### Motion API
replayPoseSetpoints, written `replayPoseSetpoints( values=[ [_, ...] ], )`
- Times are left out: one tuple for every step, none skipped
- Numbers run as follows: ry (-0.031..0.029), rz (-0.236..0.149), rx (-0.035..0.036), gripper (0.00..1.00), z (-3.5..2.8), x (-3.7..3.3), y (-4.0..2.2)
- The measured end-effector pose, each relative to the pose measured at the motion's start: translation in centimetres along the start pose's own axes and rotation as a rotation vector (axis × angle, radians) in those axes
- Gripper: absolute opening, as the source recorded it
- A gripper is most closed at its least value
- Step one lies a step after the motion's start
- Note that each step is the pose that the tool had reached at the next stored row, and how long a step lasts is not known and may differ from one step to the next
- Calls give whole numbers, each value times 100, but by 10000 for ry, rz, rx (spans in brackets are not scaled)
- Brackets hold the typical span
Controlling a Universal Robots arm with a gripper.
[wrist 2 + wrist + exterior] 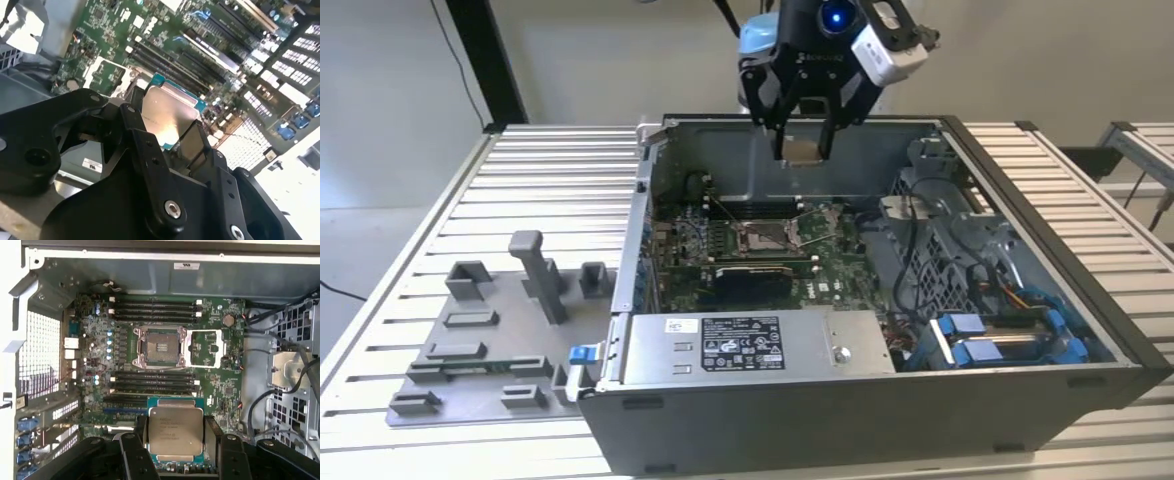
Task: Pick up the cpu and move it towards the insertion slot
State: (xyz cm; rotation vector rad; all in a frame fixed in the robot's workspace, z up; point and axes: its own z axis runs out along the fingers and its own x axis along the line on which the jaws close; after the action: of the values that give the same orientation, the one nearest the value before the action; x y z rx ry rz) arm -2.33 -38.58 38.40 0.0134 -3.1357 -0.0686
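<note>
My gripper [802, 148] hangs above the open computer case, shut on the cpu [801, 152], which I hold by two opposite edges. In the first wrist view the cpu [176, 436] shows its silvery top face between the black fingers [141, 432], with a green edge around it. The insertion slot [160, 347] is a square socket with a shiny metal frame and dark centre on the green motherboard, its load plate [207, 348] swung open beside it. In the exterior view the insertion slot [761, 236] lies below and slightly to the left of the cpu. In the second wrist view the cpu [167, 112] sits tilted between the fingers.
The case walls [720, 130] surround the motherboard. A power supply [740, 345] fills the near side, and cables with blue drive bays [994, 340] fill the exterior view's right. Memory slots [152, 310] flank the socket. A grey fixture plate [480, 335] with blocks lies on the table at the left.
</note>
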Motion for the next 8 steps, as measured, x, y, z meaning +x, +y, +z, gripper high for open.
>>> replayPoseSetpoints(
  values=[
    [0,0,1,0,2,0,47],
    [0,-1,1,0,4,-1,91],
    [0,0,2,0,6,-1,137],
    [1,0,5,0,9,-1,183],
    [0,1,6,0,13,-1,228],
    [0,0,8,0,19,-2,273],
    [1,0,12,0,24,-2,318],
    [1,-1,16,0,31,-1,366]
  ],
)
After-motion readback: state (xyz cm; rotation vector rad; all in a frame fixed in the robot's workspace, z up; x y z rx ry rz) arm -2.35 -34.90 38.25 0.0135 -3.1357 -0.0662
